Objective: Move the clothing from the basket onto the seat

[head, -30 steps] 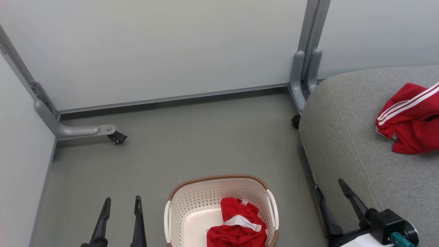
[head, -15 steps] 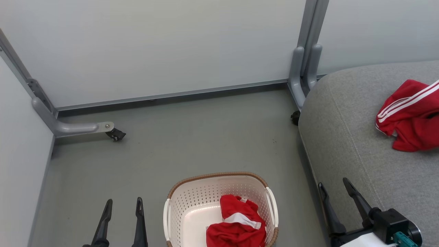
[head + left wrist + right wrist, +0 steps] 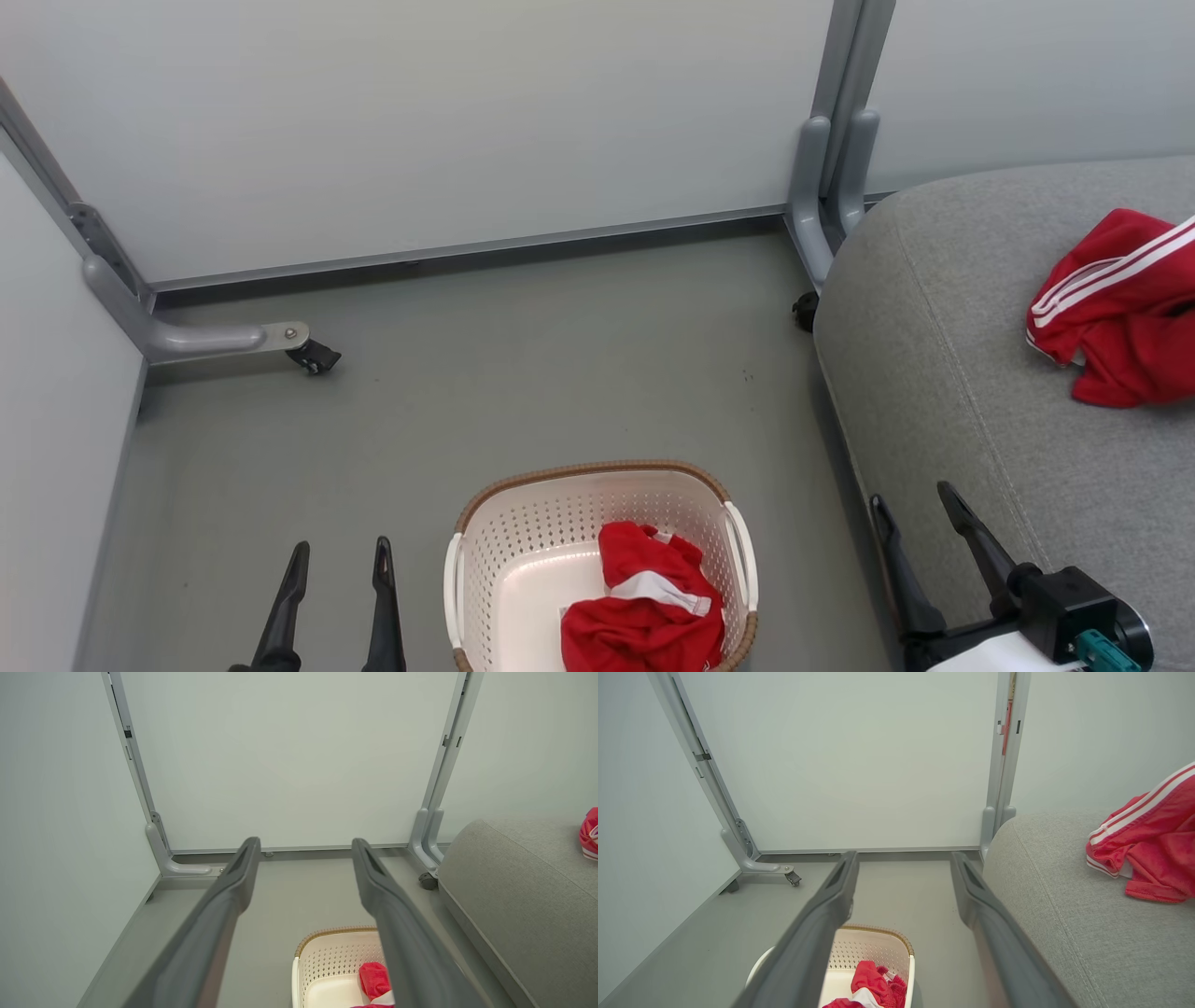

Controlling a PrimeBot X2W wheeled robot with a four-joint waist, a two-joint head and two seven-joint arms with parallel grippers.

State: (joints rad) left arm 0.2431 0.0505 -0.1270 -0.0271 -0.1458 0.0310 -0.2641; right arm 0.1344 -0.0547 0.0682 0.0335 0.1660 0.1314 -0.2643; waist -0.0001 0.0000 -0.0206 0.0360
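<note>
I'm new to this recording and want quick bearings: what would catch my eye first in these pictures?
The bright red crumpled garment with white trim stands out most, lying in the small cream perforated plastic basket on the grey floor, bottom centre of the head view. A second bright red garment with white stripes lies on the large light grey fabric seat at the right.

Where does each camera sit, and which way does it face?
Head: on the head, looking forward and down at basket and seat; left gripper lower left, right gripper lower right, both open.
Left wrist: on left arm, looking along its fingers to the panel, basket below.
Right wrist: on right arm, along its fingers to that panel, seat at right.
Shared: both wrist views catch the basket's garment and the striped garment.
</note>
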